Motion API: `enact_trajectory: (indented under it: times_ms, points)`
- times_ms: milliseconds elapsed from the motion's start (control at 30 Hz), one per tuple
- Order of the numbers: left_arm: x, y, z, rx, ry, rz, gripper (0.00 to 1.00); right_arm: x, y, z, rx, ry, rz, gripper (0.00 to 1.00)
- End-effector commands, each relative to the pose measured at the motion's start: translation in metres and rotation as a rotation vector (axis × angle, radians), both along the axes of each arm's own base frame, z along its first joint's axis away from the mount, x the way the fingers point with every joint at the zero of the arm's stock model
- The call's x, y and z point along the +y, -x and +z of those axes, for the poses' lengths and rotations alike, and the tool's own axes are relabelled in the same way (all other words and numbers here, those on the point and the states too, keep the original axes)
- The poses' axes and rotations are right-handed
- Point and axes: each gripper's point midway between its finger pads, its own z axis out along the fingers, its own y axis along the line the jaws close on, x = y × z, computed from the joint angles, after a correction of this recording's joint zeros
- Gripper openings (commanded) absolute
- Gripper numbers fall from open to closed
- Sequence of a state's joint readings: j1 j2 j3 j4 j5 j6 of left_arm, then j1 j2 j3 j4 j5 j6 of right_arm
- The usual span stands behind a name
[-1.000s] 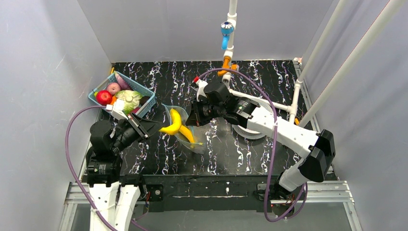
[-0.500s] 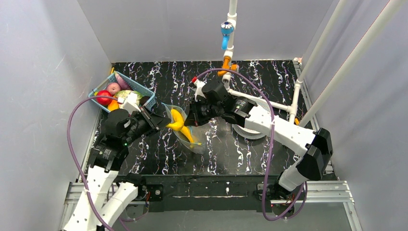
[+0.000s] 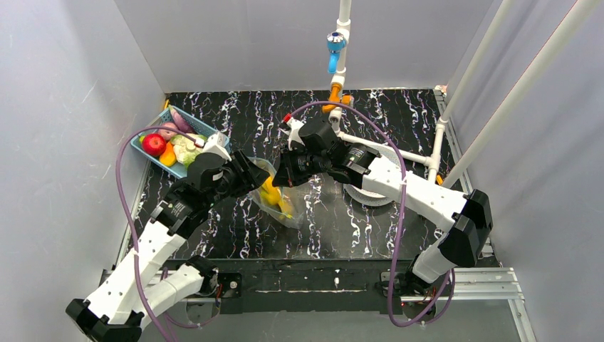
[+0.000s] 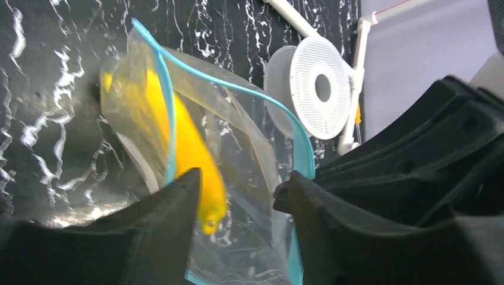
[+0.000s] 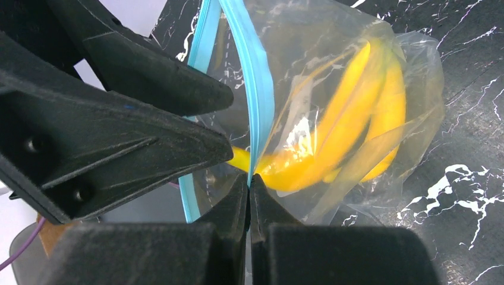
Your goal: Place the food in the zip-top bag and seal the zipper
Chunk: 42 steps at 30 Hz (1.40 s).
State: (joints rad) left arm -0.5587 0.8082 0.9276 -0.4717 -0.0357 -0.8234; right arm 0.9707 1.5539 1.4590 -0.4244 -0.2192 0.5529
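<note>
Centrally, the right gripper (image 5: pixel 249 181) is pinched fully closed on the thin teal zipper (image 5: pixel 252 83) of the zip-top bag (image 5: pixel 333 41). The left gripper (image 4: pixel 238 184) stands partly parted at the bag's mouth, gripping nothing. A smooth yellow banana (image 5: pixel 333 136) lies inside the clear, crinkled film above the black marbled table (image 3: pixel 399 114). In the left wrist view, the fingers cut off the bag's lower edge and the banana's outline is blurred.
</note>
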Motion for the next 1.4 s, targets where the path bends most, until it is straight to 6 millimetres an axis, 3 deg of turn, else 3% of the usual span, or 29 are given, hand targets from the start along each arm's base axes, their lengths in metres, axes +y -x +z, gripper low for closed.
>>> enact_trajectory:
  times_ms: [0, 67, 200, 433, 600, 800, 1000, 1133, 1267, 1367]
  points:
    - [0.007, -0.003, 0.024, -0.075, 0.018, 0.037, 0.61, 0.005, -0.001, 0.025, -0.052, -0.064, 0.01, 0.01]
    - [0.008, 0.003, 0.026, -0.085, 0.023, 0.025, 0.67, 0.003, -0.001, 0.024, -0.055, -0.062, 0.009, 0.01]
    - [0.012, 0.015, 0.027, -0.097, 0.034, 0.001, 0.7, 0.002, 0.0, 0.02, -0.055, -0.057, 0.011, 0.01]
    - [0.039, 0.036, 0.034, -0.114, -0.03, 0.038, 0.76, 0.001, 0.0, 0.017, -0.053, -0.053, 0.014, 0.01]
    - [0.073, 0.05, 0.045, -0.151, -0.136, 0.105, 0.79, 0.002, 0.002, 0.013, -0.045, -0.05, 0.025, 0.01]
    - [0.134, 0.063, 0.047, -0.161, -0.349, 0.272, 0.85, -0.001, 0.003, 0.01, -0.055, -0.045, 0.034, 0.01]
    - [0.167, 0.042, 0.059, -0.194, -0.58, 0.399, 0.98, -0.005, 0.002, 0.016, -0.092, -0.048, 0.029, 0.01]
    - [0.165, 0.016, 0.051, -0.153, -0.698, 0.427, 0.98, -0.007, 0.002, 0.013, -0.094, -0.04, 0.033, 0.01]
    - [0.161, -0.015, 0.032, -0.096, -0.703, 0.415, 0.98, -0.009, 0.004, 0.013, -0.1, -0.043, 0.035, 0.01]
    - [0.173, -0.033, 0.007, 0.038, -0.57, 0.425, 0.98, -0.009, 0.006, 0.014, -0.095, -0.05, 0.045, 0.01]
